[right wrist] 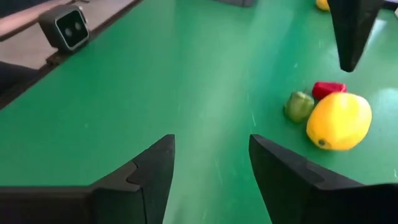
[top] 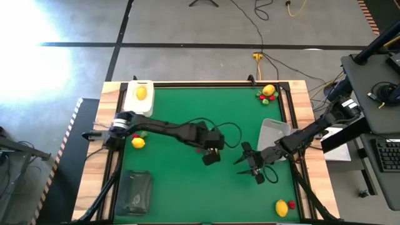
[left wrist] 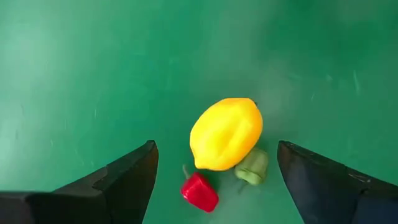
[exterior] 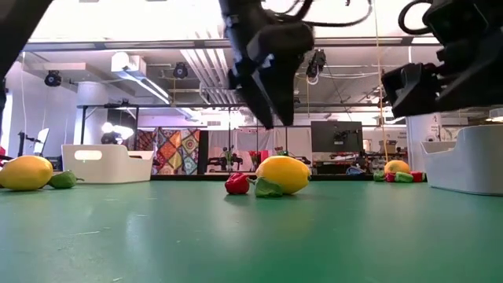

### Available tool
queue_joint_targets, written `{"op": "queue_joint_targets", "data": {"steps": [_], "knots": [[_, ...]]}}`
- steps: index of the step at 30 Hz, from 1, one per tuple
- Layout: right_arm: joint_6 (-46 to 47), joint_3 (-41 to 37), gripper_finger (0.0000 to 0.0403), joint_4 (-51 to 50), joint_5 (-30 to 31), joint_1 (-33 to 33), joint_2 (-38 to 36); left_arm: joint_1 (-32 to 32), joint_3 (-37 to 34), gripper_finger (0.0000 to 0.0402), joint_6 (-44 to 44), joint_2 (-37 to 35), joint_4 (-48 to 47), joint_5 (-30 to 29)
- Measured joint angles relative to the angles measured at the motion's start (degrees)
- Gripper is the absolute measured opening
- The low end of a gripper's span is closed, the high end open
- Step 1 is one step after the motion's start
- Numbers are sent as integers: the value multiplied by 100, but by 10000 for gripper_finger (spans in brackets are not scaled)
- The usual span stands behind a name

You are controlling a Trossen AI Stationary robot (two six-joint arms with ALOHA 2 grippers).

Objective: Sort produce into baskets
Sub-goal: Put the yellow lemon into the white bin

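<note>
A yellow lemon [left wrist: 225, 133] lies on the green mat with a red piece [left wrist: 199, 191] and a green piece [left wrist: 252, 167] against it. My left gripper [left wrist: 216, 144] hangs open above this cluster, a finger on either side, clear of it [exterior: 267, 110]. In the high view the left gripper [top: 212, 155] hides the cluster. My right gripper [right wrist: 211, 138] is open and holds nothing; it hovers over the mat [top: 255, 170] to the cluster's right. The white basket [top: 139, 100] holds one lemon [top: 141, 93]. The pale basket [top: 274, 134] and the dark basket [top: 134, 192] stand on the mat.
Other produce lies in groups: a lemon with red and green pieces at the mat's left [top: 138, 142], a cluster in the far right corner [top: 267, 92], and a lemon with a red piece near the front right [top: 283, 207]. A wooden rim [top: 300, 112] frames the mat.
</note>
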State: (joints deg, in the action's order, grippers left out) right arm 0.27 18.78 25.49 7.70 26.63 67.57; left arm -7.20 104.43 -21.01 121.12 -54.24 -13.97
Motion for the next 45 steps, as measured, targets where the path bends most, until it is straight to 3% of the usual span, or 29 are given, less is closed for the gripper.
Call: {"op": "queue_joint_targets", "data": {"steps": [5,11,22,33,40,45], "knots": [[146,-154,213,-22,-7,0,2,-12,1042,309,813,732,-551,4],[215,-305,217,-25,-20,0,2,-13,1473,309,1388,1336,-863,140],[376,-347,217,-4,-13,-2,4,89,931,303,1656,1376,-640,153],[365,-349,215,13,-15,-2,4,188,697,251,1380,1381,140,106],[435,-349,214,11,-17,-2,4,188,500,206,865,1339,175,58],[515,-349,215,9,-17,-2,4,186,466,200,787,1200,-16,113]]}}
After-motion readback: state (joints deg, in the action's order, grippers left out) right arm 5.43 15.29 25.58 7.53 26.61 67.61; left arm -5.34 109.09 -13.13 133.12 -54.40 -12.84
